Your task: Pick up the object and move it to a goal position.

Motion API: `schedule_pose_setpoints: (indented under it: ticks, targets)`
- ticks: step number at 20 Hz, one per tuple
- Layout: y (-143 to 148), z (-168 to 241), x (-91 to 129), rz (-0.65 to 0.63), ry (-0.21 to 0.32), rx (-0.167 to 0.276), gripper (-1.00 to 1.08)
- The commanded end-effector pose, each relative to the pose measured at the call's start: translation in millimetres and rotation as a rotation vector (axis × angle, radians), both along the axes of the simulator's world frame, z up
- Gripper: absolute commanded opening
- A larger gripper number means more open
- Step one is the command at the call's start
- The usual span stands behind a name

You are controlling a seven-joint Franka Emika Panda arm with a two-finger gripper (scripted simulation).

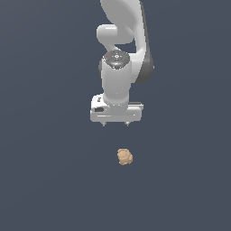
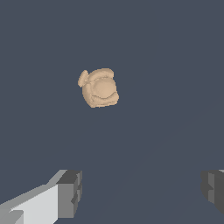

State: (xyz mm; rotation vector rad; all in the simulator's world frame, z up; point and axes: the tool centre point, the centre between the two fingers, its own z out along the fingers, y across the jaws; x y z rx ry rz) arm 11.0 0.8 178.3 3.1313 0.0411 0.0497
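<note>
the white two-fingered gripper (image 1: 115,122) hangs released, jaws wide, with the small lumpy tan-orange blob (image 1: 124,156) apart at its 5 o'clock in the exterior view. descending straight down would likely miss it, or a finger could clip the bumpy lump and roll it away.

The exterior view looks from high up, downward at the arm and its gripper (image 1: 115,123), from some distance. The wrist view sits just behind the fingers (image 2: 69,193) and faces along them, close to the floor. Both views share the object (image 1: 124,157) (image 2: 99,88), which lies ahead of the gripper.
</note>
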Motion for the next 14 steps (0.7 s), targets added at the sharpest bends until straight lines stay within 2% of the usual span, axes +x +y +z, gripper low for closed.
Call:
schedule_pose_setpoints:
  ticks: [1, 14]
  targets:
    - [0.0, 0.0, 0.0, 0.0, 0.0, 0.0, 1.0]
    - [7.9, -0.9, -1.9, 0.06, 0.01, -0.02, 1.0]
